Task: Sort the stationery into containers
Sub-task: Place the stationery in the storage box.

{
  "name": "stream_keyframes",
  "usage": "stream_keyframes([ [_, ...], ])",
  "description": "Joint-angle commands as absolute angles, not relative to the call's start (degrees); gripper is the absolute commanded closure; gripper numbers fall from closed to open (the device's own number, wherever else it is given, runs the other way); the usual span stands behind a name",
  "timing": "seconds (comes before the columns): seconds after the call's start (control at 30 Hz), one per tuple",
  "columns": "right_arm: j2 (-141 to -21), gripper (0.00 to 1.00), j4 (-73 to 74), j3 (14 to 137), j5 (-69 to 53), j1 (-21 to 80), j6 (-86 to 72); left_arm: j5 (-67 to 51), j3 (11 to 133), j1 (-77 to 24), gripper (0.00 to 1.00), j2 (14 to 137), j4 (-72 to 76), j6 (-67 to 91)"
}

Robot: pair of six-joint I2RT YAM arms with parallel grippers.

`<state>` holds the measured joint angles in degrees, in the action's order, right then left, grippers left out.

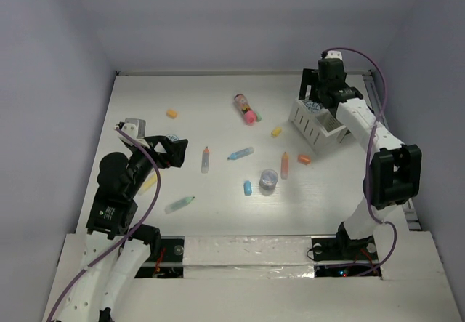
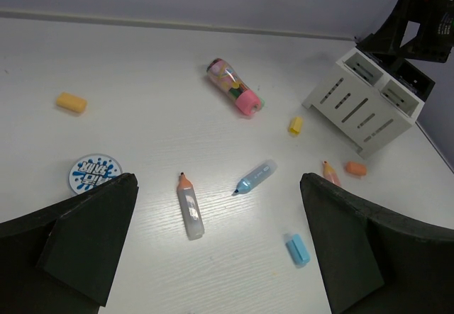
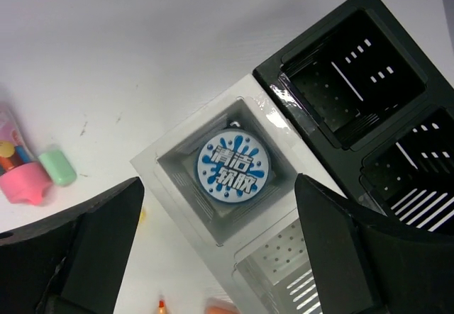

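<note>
Your right tool [image 3: 218, 186] hangs wide and empty over the organizer [image 2: 358, 108], which is slatted white plastic joined to black. A round jar [image 3: 234, 166] sits in a white compartment, its lid showing white Chinese characters on a blue splash. Your left tool [image 2: 218, 183] is wide and empty above the worktop [image 2: 177, 66]. The white pen [image 2: 189, 206] lies flat, orange tip toward the far edge.

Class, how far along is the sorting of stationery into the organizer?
Done: one round blue-labelled jar lies in a white compartment of the organizer. In hand: nothing; the left gripper and right gripper are both open. Left: the pink tube, blue marker, orange capsule and others lie on the table.
</note>
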<state>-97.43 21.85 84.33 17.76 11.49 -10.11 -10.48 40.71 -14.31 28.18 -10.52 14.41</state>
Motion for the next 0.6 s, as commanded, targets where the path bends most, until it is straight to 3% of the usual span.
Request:
stream_keyframes([
  [0.0, -92.99, 0.06, 18.9, 85.7, 14.87, 11.07, -10.37, -11.16, 40.25, -14.59, 0.01, 28.3, -7.82, 14.15],
  [0.13, -89.57, 0.05, 14.25, 81.66, 6.44, 13.52, -10.46, -11.08, 40.34, -14.59, 0.01, 28.3, -7.82, 14.06],
  [0.33, -90.43, 0.01, 9.94, 80.25, 0.73, 26.26, -10.1, -8.54, 40.87, -14.59, 0.01, 28.21, -8.52, 14.24],
  [0.57, -99.48, 0.0, 3.96, 84.71, -6.59, 40.94, -9.68, 12.54, 43.15, -14.07, 0.01, 26.63, -13.0, 18.44],
])
